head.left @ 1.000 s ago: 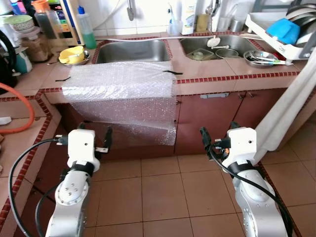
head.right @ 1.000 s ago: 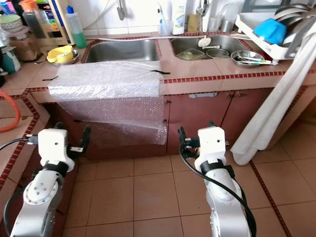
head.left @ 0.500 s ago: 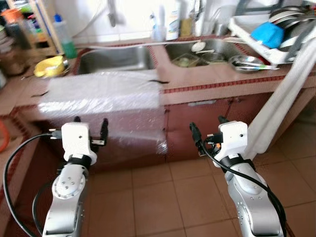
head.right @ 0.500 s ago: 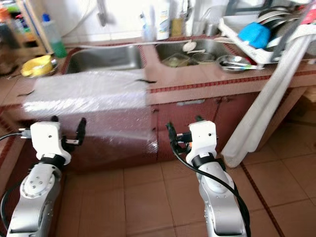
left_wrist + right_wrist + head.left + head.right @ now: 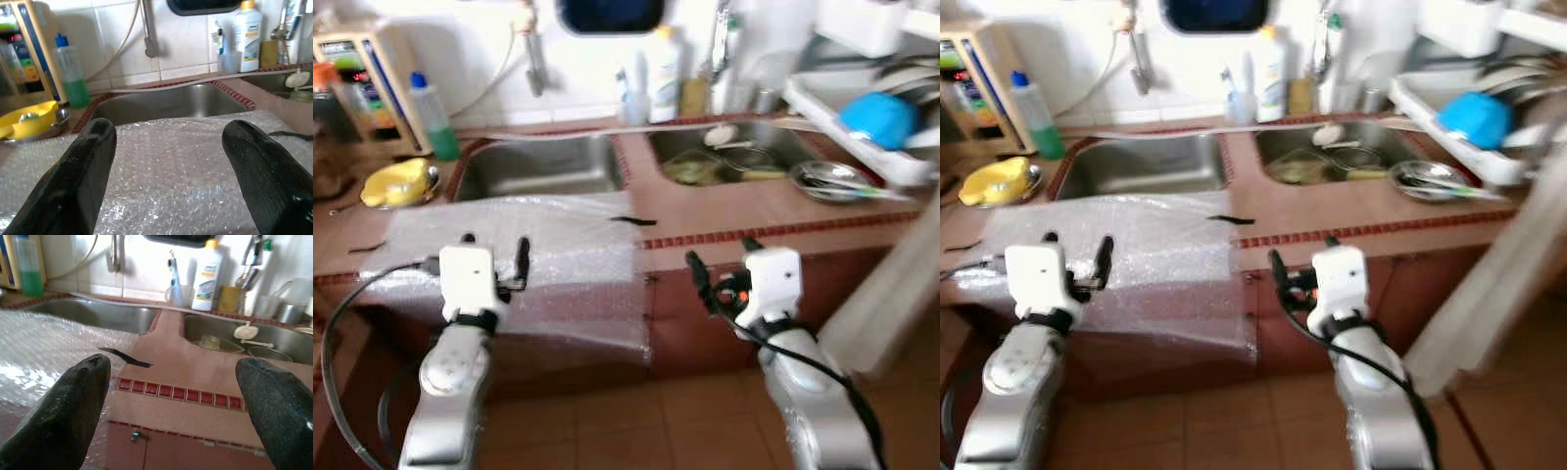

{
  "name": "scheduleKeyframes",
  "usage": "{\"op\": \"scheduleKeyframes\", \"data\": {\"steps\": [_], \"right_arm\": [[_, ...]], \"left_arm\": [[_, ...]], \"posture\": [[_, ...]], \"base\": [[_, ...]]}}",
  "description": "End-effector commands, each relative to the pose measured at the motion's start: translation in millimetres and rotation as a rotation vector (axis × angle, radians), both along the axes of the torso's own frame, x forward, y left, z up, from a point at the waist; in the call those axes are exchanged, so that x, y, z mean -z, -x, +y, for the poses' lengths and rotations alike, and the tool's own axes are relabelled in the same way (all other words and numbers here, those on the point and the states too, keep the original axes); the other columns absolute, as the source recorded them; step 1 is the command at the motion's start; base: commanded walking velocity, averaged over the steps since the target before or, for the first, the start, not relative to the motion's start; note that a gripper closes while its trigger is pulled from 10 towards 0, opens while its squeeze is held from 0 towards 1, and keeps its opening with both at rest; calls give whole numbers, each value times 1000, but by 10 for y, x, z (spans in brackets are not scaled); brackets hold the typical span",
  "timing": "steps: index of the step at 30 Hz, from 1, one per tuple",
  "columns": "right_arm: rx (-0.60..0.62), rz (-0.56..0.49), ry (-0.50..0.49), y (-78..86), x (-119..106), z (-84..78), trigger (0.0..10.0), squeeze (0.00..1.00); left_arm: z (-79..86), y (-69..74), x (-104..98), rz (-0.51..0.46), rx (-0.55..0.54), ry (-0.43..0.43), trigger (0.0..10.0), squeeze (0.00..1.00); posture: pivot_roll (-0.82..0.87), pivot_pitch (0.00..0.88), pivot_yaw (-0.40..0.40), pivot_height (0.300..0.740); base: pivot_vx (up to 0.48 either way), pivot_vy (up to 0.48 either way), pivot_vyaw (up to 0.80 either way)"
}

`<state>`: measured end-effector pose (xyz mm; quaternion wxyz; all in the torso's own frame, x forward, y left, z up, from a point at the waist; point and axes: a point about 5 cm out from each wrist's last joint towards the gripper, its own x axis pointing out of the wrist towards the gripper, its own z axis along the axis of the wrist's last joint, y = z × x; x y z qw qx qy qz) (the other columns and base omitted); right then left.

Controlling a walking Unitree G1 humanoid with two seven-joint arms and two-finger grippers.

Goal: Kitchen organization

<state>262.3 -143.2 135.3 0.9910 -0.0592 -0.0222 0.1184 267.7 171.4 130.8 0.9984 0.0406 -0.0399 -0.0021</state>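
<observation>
On the counter: two sinks [image 5: 548, 168] | one bubble wrap sheet [image 5: 524, 245] | left gripper [image 5: 164, 161], right gripper [image 5: 178, 401]: fingers spread, empty

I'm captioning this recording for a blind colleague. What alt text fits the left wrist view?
The left gripper, its two black fingers open, points across a clear bubble wrap sheet spread on the counter before a steel sink basin. Behind stand a green-liquid bottle with a blue cap, a yellow bowl and a white bottle by the tiled wall.
</observation>
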Motion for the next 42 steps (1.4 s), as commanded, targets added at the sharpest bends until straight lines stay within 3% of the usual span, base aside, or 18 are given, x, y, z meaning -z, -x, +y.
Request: {"op": "scheduleKeyframes", "data": {"steps": [1, 11, 31, 42], "right_arm": [[-15, -29, -21, -19, -82, 56, 10000, 0], [-1, -27, -15, -28, -74, 25, 10000, 0], [-3, -33, -14, -46, -89, 32, 10000, 0], [-3, -39, -23, -50, -93, 70, 10000, 0]], "left_arm": [[90, 5, -18, 2, -23, -17, 10000, 0], [60, 3, 5, 15, -20, -24, 10000, 0], [80, -31, 19, 24, -69, -10, 10000, 0], [64, -36, -8, 18, -36, -33, 10000, 0]], "posture": [[43, 0, 48, 740], [40, 0, 46, 740], [36, 0, 49, 740], [40, 0, 56, 740]], "base": [[435, 0, 0], [396, 0, 0], [0, 0, 0], [0, 0, 0]]}}
